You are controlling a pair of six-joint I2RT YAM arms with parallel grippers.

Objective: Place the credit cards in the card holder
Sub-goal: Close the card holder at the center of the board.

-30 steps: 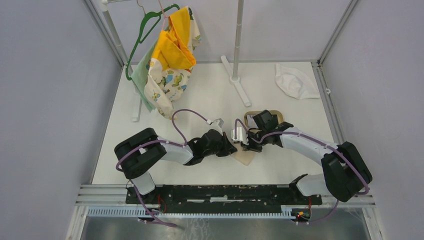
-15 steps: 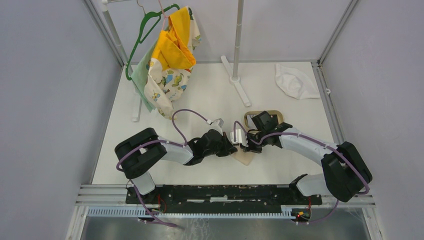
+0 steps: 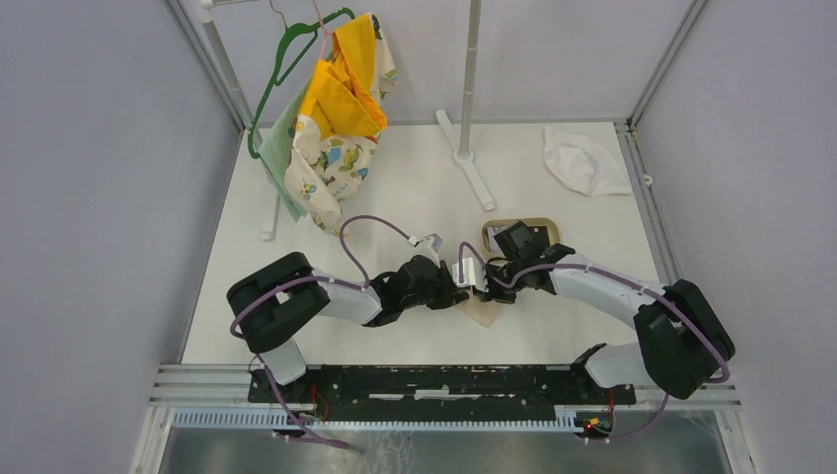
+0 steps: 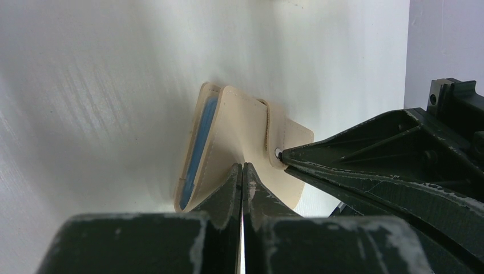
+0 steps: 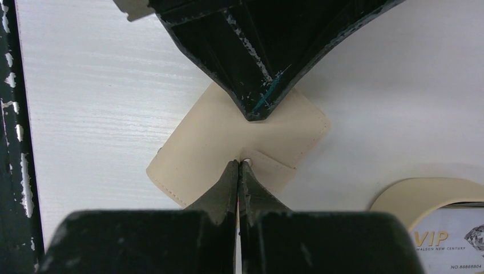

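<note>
The card holder is a tan square wallet lying on the white table between the two arms. In the left wrist view the card holder shows a blue inner edge on its left side. My left gripper is shut, its tips resting on the wallet's face with nothing between them. My right gripper is also shut, and its tips touch the snap tab. From above, the left gripper and the right gripper meet tip to tip over the wallet. One white credit card lies in a tray.
A tan oval rimmed tray sits just behind the right gripper; its rim shows in the right wrist view. Hangers with clothes stand at the back left, a rack foot at the back, and a white cloth at the back right.
The right gripper has crept slightly to the left over the card holder. Both grippers stay shut.
</note>
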